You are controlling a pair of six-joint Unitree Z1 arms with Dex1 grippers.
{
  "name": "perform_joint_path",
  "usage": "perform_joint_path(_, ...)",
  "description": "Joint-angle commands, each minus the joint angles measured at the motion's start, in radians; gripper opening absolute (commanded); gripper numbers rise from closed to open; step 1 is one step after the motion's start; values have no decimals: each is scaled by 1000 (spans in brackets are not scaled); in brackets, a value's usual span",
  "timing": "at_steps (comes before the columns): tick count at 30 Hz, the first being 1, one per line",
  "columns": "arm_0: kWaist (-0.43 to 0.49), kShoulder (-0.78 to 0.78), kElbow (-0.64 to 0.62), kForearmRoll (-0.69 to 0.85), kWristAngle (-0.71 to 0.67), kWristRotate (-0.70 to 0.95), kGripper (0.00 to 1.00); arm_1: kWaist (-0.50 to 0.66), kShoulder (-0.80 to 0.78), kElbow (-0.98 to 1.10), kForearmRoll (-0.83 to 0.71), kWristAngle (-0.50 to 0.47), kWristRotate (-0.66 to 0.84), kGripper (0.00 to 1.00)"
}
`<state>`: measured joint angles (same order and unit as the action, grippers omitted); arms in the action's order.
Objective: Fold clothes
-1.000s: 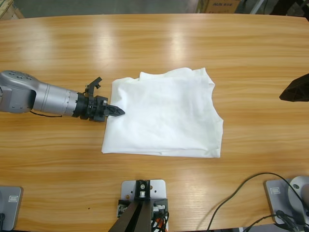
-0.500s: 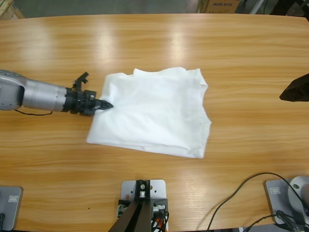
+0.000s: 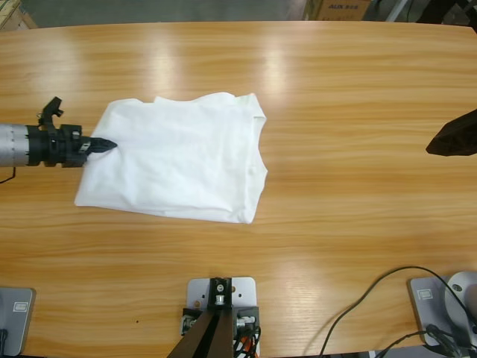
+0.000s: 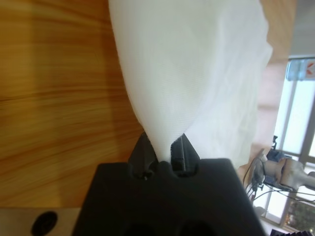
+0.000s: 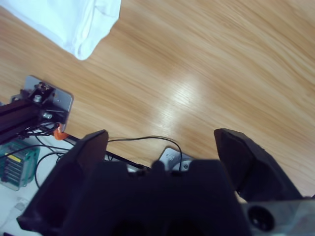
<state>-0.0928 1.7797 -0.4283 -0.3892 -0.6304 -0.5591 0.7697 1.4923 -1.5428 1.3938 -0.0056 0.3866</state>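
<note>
1. Your T-shirt (image 3: 179, 160) lies folded into a rough rectangle on the left half of the wooden table (image 3: 358, 97). It is plain white, thin and soft, with shallow creases running across the top layer.
2. In the high view no logo or print shows on the upper face; you see only bare white fabric.
3. Its right edge is a doubled fold with a slight wave, and the far edge is uneven, with a small bump near the middle. The near edge slants, lower toward the right corner.
4. The shirt's left edge is drawn to a point where your left gripper (image 3: 104, 144) has it. The arm comes in low from the left side of the table.
5. In the left wrist view, the left gripper's black jaws are pinched tight on a gathered tuck of the T-shirt (image 4: 192, 73). The cloth fans out wide from the jaws, and its fine weave is plain to see.
6. Your right gripper (image 5: 160, 147) stands with its jaws spread wide and nothing between them. It hangs over bare table near the right edge, well apart from the shirt.
7. From the right wrist view, you catch only one rounded folded corner of the T-shirt (image 5: 74, 22) at the upper left.
</note>
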Motion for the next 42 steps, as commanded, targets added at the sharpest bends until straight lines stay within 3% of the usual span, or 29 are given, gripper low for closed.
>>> perform_joint_path(1, 28, -49, 10, 75, 6, 20, 0, -7, 46, 4, -14, 27, -19, 872)
perform_joint_path(9, -78, -120, -2, 156, 0, 4, 0, -7, 117, -2, -33, 105, -58, 872)
perform_joint_path(17, -124, -258, -206, 454, 3, 2, 0, -6, 136, -7, -50, 131, -73, 872)
perform_joint_path(23, -151, -260, -313, 592, 6, 13, 0, -6, 159, -18, -50, 165, -99, 872)
perform_joint_path(28, -153, -240, -320, 626, 9, 22, 0, 4, 203, -52, -57, 230, -149, 872)
perform_joint_path(33, -158, -209, -320, 638, 9, 38, 0, 19, 307, -134, -76, 225, -175, 873)
perform_joint_path(42, -168, -167, -325, 638, 9, 51, 0, 84, 572, -409, -64, 275, -215, 874)
